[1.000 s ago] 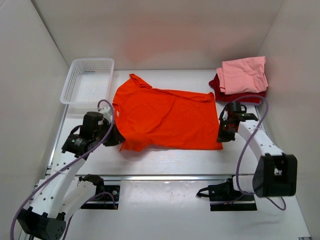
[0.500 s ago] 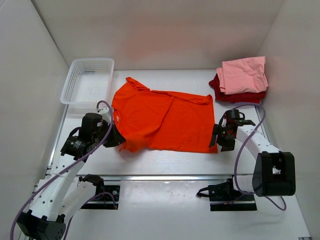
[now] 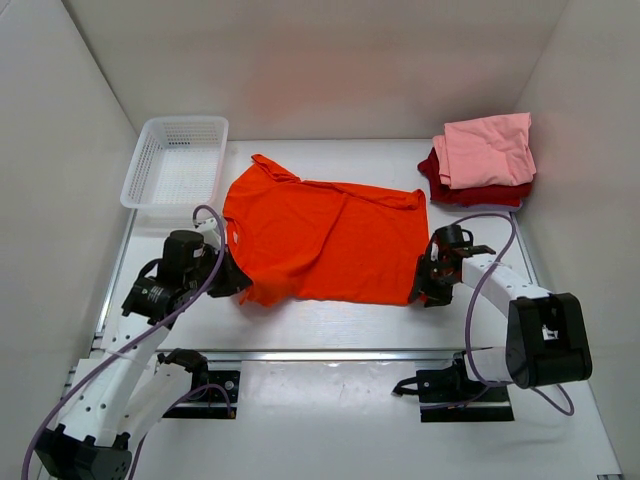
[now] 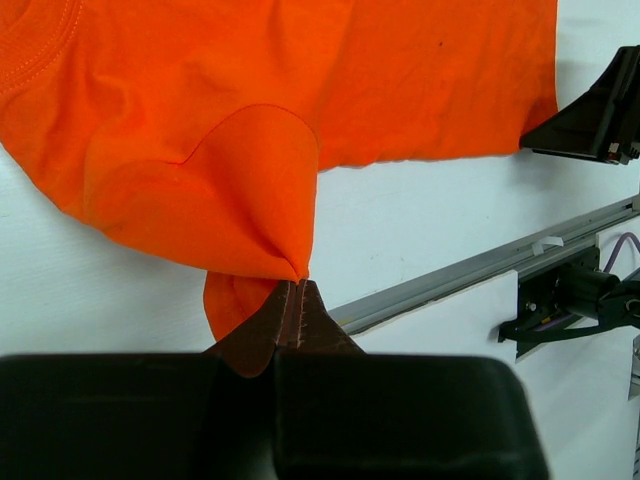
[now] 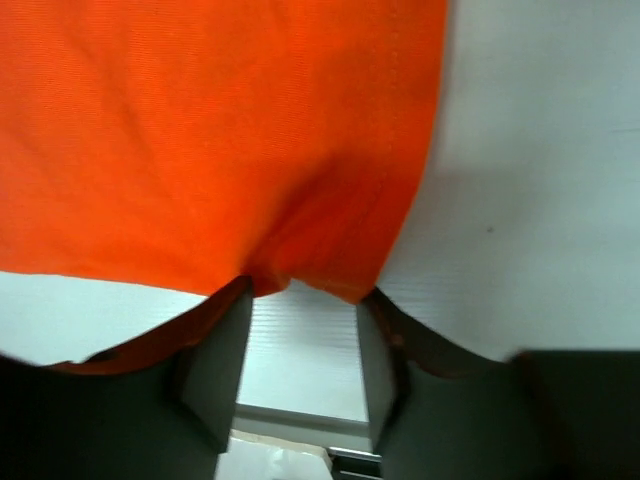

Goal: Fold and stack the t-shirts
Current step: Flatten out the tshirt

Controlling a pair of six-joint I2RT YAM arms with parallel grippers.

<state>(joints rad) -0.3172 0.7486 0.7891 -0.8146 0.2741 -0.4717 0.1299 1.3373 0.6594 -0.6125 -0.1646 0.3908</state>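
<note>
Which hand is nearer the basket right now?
Left. The left hand pinches the orange shirt in front of the basket; the right hand is at that shirt's opposite end.

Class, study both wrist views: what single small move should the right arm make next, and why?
Probably close the right gripper on the orange t-shirt hem: its jaws stand apart with the hem edge at their tips, while the left gripper is shut on cloth at the other end.

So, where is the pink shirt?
In the top view, the pink shirt lies folded on the red shirt at the far right corner of the table.
</note>
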